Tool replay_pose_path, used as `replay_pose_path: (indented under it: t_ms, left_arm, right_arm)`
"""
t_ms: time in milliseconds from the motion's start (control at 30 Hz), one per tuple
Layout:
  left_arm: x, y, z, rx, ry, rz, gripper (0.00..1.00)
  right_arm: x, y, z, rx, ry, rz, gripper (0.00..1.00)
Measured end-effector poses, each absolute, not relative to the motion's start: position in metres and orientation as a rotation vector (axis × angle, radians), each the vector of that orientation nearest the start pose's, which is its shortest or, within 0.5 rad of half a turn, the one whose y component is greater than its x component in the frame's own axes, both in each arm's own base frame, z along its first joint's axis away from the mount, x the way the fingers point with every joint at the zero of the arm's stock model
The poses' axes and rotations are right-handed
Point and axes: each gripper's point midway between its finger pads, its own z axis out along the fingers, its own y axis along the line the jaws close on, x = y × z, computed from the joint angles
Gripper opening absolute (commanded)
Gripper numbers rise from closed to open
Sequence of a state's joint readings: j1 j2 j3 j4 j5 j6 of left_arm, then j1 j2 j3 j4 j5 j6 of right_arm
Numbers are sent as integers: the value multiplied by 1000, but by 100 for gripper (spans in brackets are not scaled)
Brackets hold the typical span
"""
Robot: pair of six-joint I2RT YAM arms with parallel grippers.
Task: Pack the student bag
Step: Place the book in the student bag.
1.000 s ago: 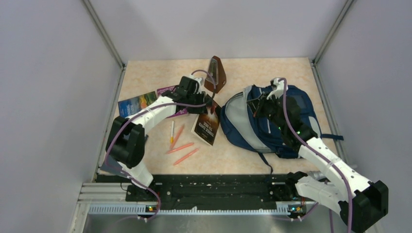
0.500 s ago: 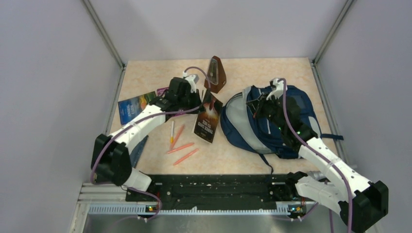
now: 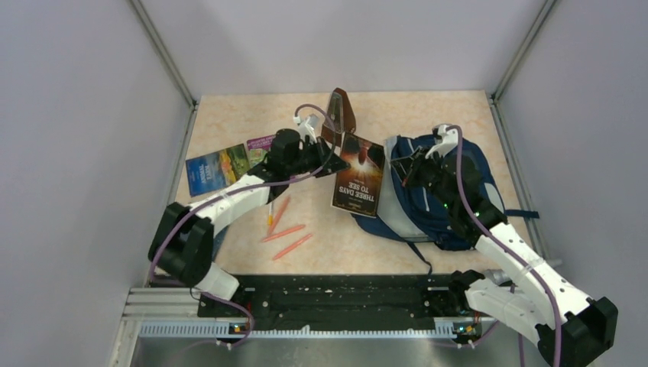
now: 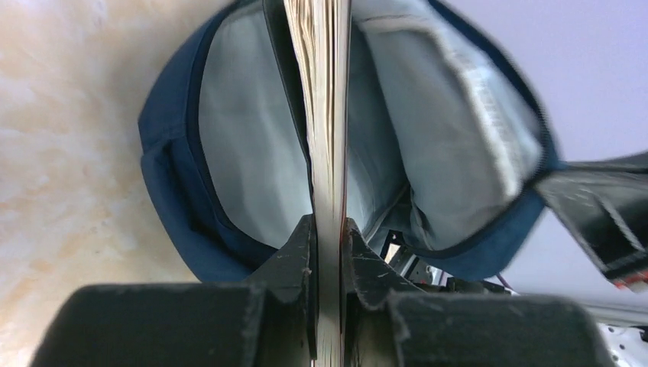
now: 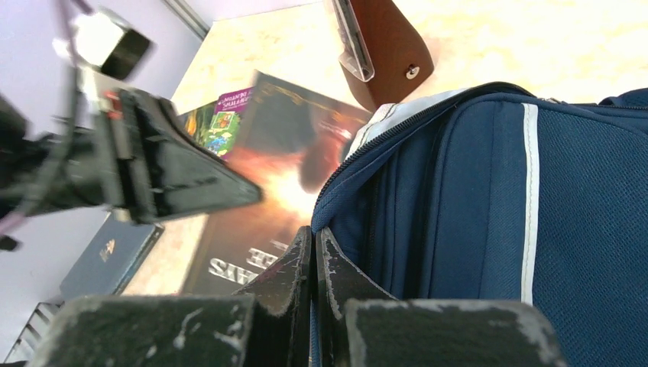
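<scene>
The student bag (image 3: 451, 195), navy with grey lining, lies at the right of the table. My right gripper (image 3: 410, 170) is shut on the fabric rim of its opening (image 5: 336, 210) and holds it up. My left gripper (image 3: 333, 161) is shut on a dark paperback book (image 3: 359, 180) with a fiery cover, which hangs off the table just left of the bag. In the left wrist view the book (image 4: 327, 115) stands edge-on between the jaws, pointing into the bag's grey-lined mouth (image 4: 244, 153). The right wrist view shows the book's cover (image 5: 267, 199) beside the bag.
A brown metronome (image 3: 341, 116) stands behind the book. Two colourful books (image 3: 218, 167) lie at the left, and a dark blue book (image 5: 115, 256) lies near the left arm's base. Several orange pens (image 3: 284, 229) lie in the middle front.
My left gripper closed on the paperback, lifted it off the table and carried it right to the bag's mouth. The right gripper stayed shut on the rim and shifted slightly.
</scene>
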State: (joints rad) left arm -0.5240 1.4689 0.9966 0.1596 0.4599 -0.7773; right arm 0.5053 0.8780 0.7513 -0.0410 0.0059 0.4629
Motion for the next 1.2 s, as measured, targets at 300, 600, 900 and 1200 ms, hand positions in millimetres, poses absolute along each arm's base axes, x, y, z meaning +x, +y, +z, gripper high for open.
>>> replay_pose_path:
  t_ms: [300, 600, 900, 1200]
  left_arm:
    - [330, -349, 121, -99, 2268, -1389, 0]
    - [343, -373, 111, -268, 2165, -1520, 0]
    - [353, -387, 133, -351, 2028, -1611, 0]
    - [348, -404, 112, -436, 2057, -1586, 0]
  right_arm:
    - [290, 182, 267, -9, 1793, 717, 0]
    - [291, 181, 267, -1, 1795, 719, 0]
    - [292, 180, 268, 15, 1791, 716, 0]
    - [293, 178, 268, 31, 1789, 709, 0]
